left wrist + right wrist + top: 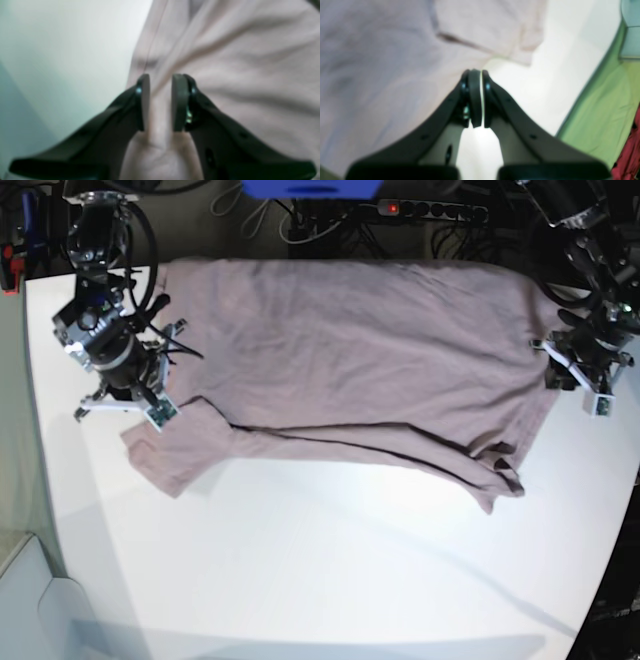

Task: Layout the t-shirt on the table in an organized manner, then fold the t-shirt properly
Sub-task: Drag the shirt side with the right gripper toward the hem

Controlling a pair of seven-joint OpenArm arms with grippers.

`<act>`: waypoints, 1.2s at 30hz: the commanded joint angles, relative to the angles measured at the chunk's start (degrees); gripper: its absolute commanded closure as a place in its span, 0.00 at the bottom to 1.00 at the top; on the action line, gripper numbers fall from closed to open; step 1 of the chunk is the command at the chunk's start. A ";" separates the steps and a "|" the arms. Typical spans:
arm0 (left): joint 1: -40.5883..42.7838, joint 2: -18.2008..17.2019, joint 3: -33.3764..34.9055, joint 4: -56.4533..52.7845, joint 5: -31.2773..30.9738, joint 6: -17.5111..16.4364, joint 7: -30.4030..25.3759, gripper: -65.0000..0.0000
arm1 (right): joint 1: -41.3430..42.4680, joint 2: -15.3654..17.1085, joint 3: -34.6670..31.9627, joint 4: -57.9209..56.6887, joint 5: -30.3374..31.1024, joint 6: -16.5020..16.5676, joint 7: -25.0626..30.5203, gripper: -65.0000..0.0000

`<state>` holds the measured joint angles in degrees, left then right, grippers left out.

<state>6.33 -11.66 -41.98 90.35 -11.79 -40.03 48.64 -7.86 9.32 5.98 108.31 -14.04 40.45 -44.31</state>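
**Shirt held by neither gripper, half folded**

Nearest, the table (330, 580) lay bare toward 6 o'clock. The left gripper (160, 102), at 3 o'clock in the base view, held nothing between narrowly parted jaws, above the shirt's edge. The right gripper (478, 97), at 9 o'clock, was closed on nothing, just off the cloth beside a sleeve. The mauve shirt stretched across the far half, creased, its near edge apparently doubled over.

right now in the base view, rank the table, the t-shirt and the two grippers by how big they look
1. table, largest.
2. t-shirt, covering much of the far half.
3. right gripper and left gripper: both small and look alike, so no ranking between them.
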 commanded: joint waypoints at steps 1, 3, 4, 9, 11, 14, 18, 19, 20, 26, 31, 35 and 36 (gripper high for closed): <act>-0.22 -0.87 -0.35 2.71 -0.47 0.03 0.19 0.77 | 1.40 0.30 -0.31 -0.14 0.37 -0.45 0.75 0.98; -0.31 -0.08 -0.35 4.64 -0.47 0.03 1.25 0.77 | 3.15 0.39 -1.89 -2.51 0.28 -0.45 0.75 0.90; -0.39 0.45 -0.35 5.52 -0.47 0.03 1.42 0.77 | 3.77 0.48 -2.86 -3.65 0.11 -0.45 0.75 0.83; -0.75 1.95 -0.09 6.67 -0.38 0.03 1.60 0.77 | 4.30 0.39 -8.57 -6.55 -2.35 -0.45 0.75 0.47; -1.01 3.09 0.00 6.31 -0.12 0.03 1.51 0.77 | 4.39 0.22 -10.77 -6.55 -2.35 -0.45 0.84 0.35; -1.01 3.35 0.00 5.26 -0.21 0.03 1.42 0.77 | 6.67 -1.37 -12.00 -7.96 -2.53 -0.45 0.84 0.28; -1.01 3.35 -0.09 4.82 -0.03 0.03 1.34 0.77 | 9.84 -1.72 -11.91 -12.09 -2.53 -0.45 0.93 0.28; -0.92 3.35 -0.09 4.82 0.06 0.03 1.25 0.77 | 10.54 -1.98 -11.91 -13.41 -2.53 -0.45 1.11 0.28; -0.83 3.35 -0.09 4.73 0.06 0.03 1.16 0.77 | 11.33 -1.98 -11.91 -14.73 -2.53 -0.45 1.11 0.28; -1.10 3.18 -0.18 -0.28 0.06 0.03 0.98 0.77 | 13.35 -1.98 -11.91 -19.48 -2.53 -0.45 1.72 0.29; -1.71 2.83 -0.09 -6.43 0.14 0.03 -2.97 0.77 | 13.26 -1.89 -11.91 -19.83 -2.62 -0.45 4.27 0.50; -1.80 2.56 0.00 -12.15 0.14 0.03 -6.66 0.77 | 13.35 -1.72 -11.91 -19.83 -2.62 -0.45 4.36 0.73; -1.80 2.12 0.00 -13.29 0.14 0.03 -7.10 0.77 | 13.35 -1.72 -11.82 -19.92 -2.62 -0.45 4.36 0.79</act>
<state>4.91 -8.75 -41.91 76.62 -12.84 -40.18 40.14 4.45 7.27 -6.07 87.55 -16.71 40.45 -40.64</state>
